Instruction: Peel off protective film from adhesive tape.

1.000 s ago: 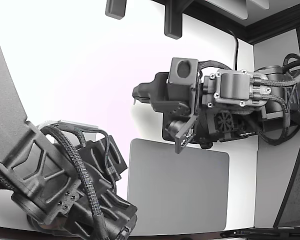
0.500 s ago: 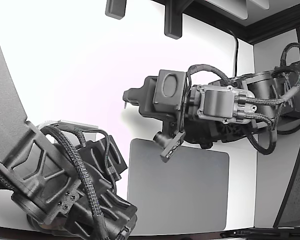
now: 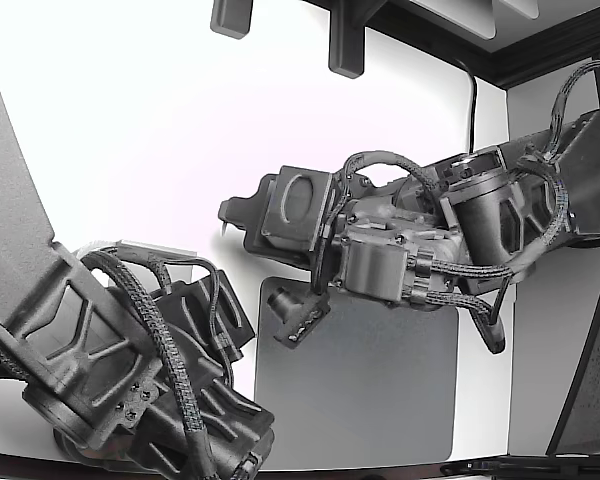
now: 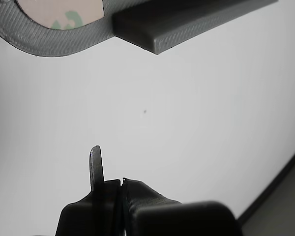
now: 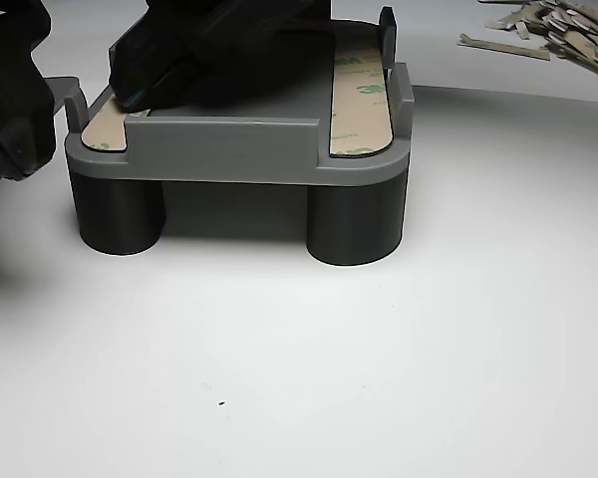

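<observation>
Grey plastic fixture [image 5: 234,149] on 2 visible round legs, standing on white table [image 5: 379,378]; holds 2 tan adhesive tape strips, 1 along each side: right strip [image 5: 359,95] fully exposed with green print, left strip [image 5: 105,129] mostly hidden under dark second arm [image 5: 219,45] pressing down on fixture top. Protective film on both strips, no lifted edge visible. Heap of peeled film scraps [image 5: 553,25] on table far behind fixture, count not readable. In wrist view, rounded fixture corner [image 4: 44,39] with tan strip end [image 4: 59,10] at frame edge, well apart from gripper. Gripper [image 4: 122,183] over bare white table, thin tips pressed together, nothing between them; 1 slim upright blade [image 4: 95,164] beside tips. In exterior view, working arm [image 3: 410,250] reaching in from exterior view's right, wrist rolled, pointed gripper tip [image 3: 227,218] aimed toward exterior view's left, above grey mat [image 3: 360,400]. 1 small camera module [image 3: 298,318] hanging under wrist. Second arm body [image 3: 110,350] bulky in exterior view's lower left. 2 arms total, 1 mat, 1 fixture.
</observation>
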Robot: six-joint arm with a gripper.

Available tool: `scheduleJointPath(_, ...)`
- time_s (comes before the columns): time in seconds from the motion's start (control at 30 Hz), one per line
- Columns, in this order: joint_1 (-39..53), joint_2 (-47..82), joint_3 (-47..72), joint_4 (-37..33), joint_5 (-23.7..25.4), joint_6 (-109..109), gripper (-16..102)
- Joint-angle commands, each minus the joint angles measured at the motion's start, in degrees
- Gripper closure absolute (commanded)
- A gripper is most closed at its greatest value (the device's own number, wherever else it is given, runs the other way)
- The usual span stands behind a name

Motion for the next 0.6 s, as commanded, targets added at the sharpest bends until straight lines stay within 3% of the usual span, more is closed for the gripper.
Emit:
scheduleJointPath(0.0,0.1,1.7,-0.2,-1.5,0.2,0.1,97)
scheduleJointPath(0.57,2.5,0.7,1.8,-8.1,0.4,-1.1,97)
